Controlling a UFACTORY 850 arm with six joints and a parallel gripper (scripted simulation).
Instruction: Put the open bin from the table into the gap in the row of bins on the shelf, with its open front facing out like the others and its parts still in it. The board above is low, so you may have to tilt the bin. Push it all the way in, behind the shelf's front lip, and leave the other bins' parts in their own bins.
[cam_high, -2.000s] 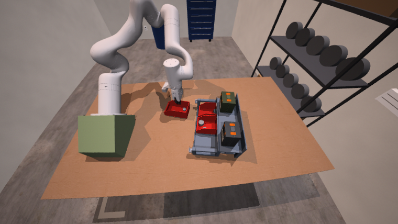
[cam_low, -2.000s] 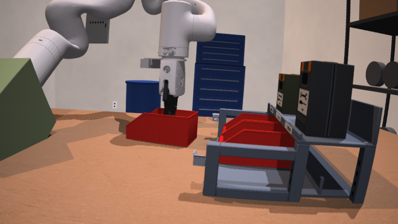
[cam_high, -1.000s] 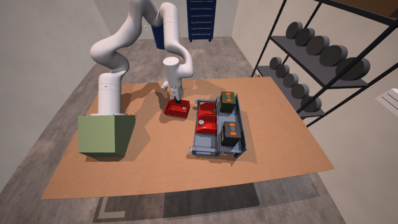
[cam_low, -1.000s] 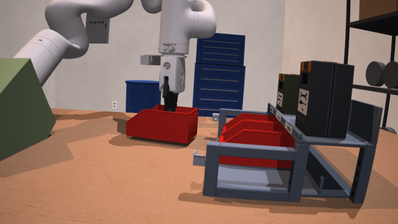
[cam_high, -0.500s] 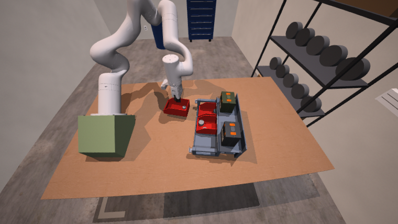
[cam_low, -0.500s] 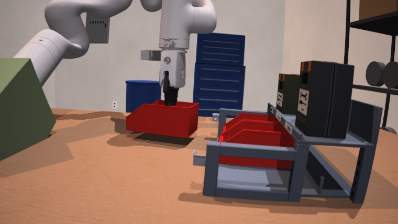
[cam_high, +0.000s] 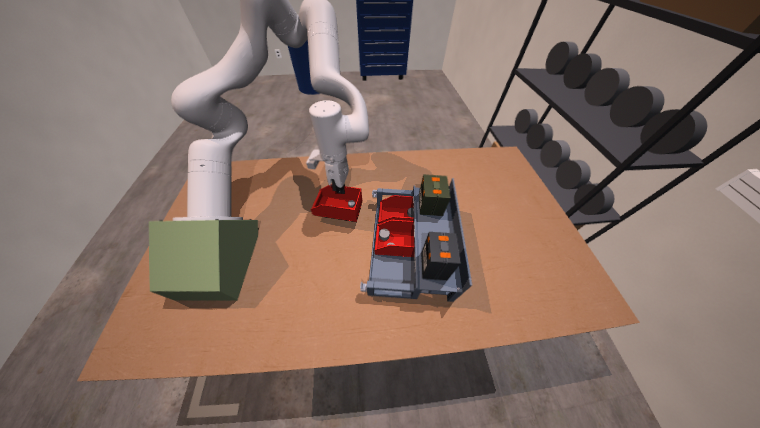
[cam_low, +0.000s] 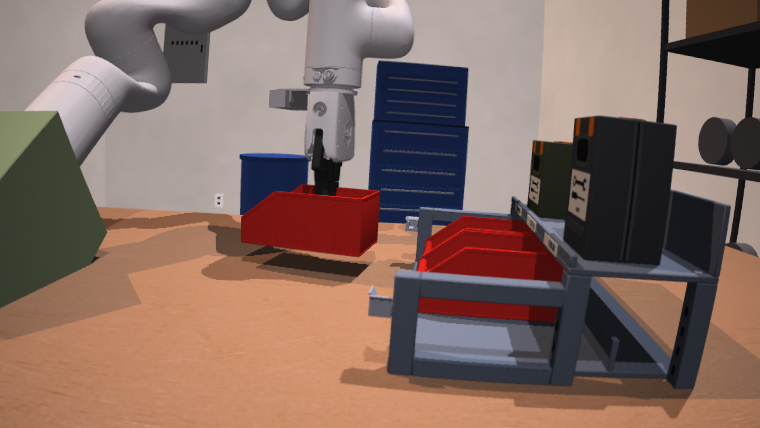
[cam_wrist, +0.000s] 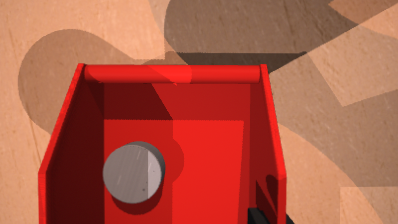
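Observation:
The open red bin (cam_high: 337, 204) hangs a little above the table, with its shadow under it in the exterior view (cam_low: 311, 220). My gripper (cam_low: 324, 186) comes down from above and is shut on the bin's side wall; one dark finger shows at the bottom edge of the wrist view (cam_wrist: 262, 216). A grey disc part (cam_wrist: 132, 172) lies on the bin's floor. The grey shelf (cam_high: 414, 239) stands to the right, with two red bins (cam_low: 489, 249) in its row. The gap (cam_low: 468, 340) is at the row's near end.
Two dark boxes (cam_low: 616, 186) stand on the low board above the row. A green block (cam_high: 199, 260) sits beside the arm's base. A black rack with dark discs (cam_high: 600, 106) stands off the table to the right. A blue cabinet (cam_low: 420, 143) is behind.

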